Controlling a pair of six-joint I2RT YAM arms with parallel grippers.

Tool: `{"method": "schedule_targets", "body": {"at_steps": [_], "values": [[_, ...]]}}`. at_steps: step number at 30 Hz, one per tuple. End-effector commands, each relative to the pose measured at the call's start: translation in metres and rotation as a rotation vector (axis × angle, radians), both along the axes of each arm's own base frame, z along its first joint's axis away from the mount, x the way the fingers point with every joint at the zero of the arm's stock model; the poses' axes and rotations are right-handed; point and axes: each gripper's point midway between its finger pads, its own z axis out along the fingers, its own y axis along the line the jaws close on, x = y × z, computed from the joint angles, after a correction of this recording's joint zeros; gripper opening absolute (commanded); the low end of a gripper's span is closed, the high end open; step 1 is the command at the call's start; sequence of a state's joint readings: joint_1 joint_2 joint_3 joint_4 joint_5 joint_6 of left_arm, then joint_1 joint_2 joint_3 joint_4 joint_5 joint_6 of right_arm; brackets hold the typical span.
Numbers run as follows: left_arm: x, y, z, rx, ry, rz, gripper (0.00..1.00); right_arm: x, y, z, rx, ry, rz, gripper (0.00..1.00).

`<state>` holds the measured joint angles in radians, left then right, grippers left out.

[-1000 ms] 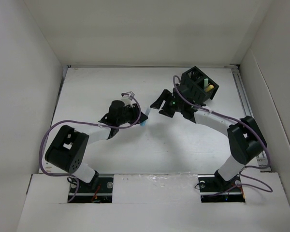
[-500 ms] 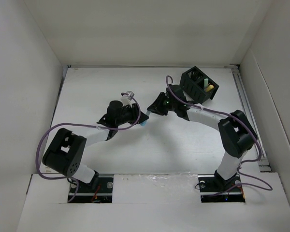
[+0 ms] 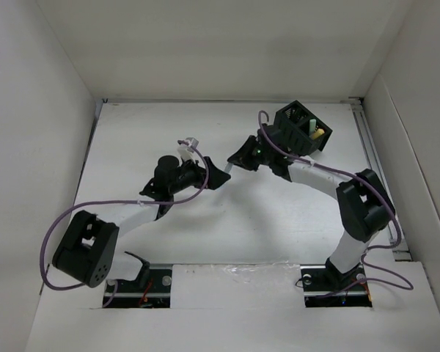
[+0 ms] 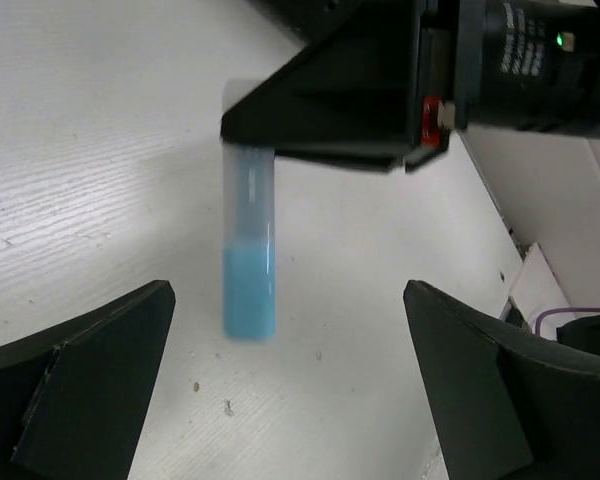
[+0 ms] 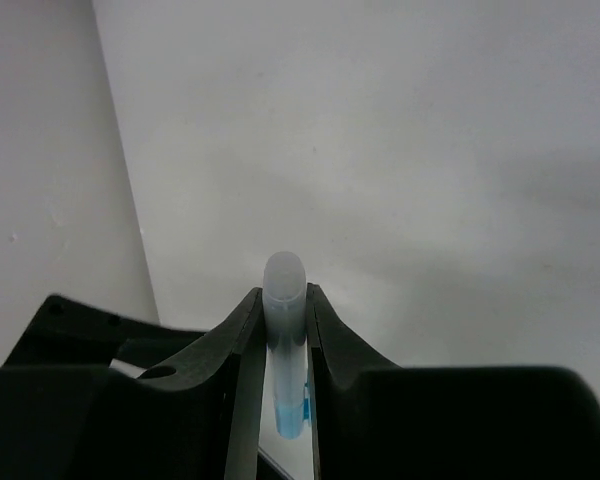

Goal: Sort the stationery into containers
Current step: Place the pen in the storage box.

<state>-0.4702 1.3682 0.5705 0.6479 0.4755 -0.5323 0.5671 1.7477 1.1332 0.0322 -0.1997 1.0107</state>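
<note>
One marker [image 4: 250,262] passed: left gripper [image 4: 287,310] to right gripper [image 5: 286,312].

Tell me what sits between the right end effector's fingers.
The right end effector clamps a pale blue highlighter between its fingers, clear end poking past the tips; the right wrist view shows it.

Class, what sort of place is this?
Probably a robot test cell: a white table boxed in by plain white walls, left arm and right arm mounted at its near edge, a black mesh organizer.
</note>
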Motion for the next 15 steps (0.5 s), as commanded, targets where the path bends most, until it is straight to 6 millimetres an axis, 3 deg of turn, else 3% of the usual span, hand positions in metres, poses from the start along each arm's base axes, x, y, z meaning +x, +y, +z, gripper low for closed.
{"method": "schedule_targets", "body": {"at_steps": [1, 3, 4, 5, 6, 7, 9, 11, 14, 15], "values": [[-0.008, 0.004, 0.035, -0.054, -0.133, -0.005, 1.0, 0.036, -0.046, 0.059, 0.013, -0.138, -0.152, 0.0], [-0.008, 0.012, 0.052, -0.072, -0.19, 0.045, 1.0, 0.051, -0.08, 0.071, -0.021, -0.172, -0.261, 0.0], [-0.009, 0.015, 0.056, -0.077, -0.202, 0.056, 1.0, 0.061, -0.109, 0.078, -0.044, -0.177, -0.343, 0.0], [-0.013, 0.016, 0.056, -0.079, -0.206, 0.056, 1.0, 0.065, -0.129, 0.098, -0.047, -0.213, -0.406, 0.0], [-0.013, 0.019, 0.067, -0.092, -0.235, 0.068, 1.0, 0.069, -0.147, 0.103, -0.07, -0.224, -0.469, 0.0], [-0.016, 0.02, 0.064, -0.091, -0.233, 0.068, 1.0, 0.078, -0.184, 0.111, -0.119, -0.253, -0.607, 0.0], [-0.016, 0.022, 0.068, -0.095, -0.243, 0.078, 1.0, 0.077, -0.227, 0.127, -0.177, -0.28, -0.772, 0.0], [-0.016, 0.022, 0.066, -0.09, -0.235, 0.078, 1.0, 0.078, -0.281, 0.142, -0.246, -0.32, -0.987, 0.0], [-0.021, 0.018, 0.066, -0.107, -0.218, 0.048, 1.0, 0.079, -0.328, 0.152, -0.312, -0.354, -1.156, 0.0], [-0.021, 0.018, 0.066, -0.107, -0.218, 0.048, 1.0, 0.083, -0.332, 0.153, -0.329, -0.351, -1.177, 0.0]]}}
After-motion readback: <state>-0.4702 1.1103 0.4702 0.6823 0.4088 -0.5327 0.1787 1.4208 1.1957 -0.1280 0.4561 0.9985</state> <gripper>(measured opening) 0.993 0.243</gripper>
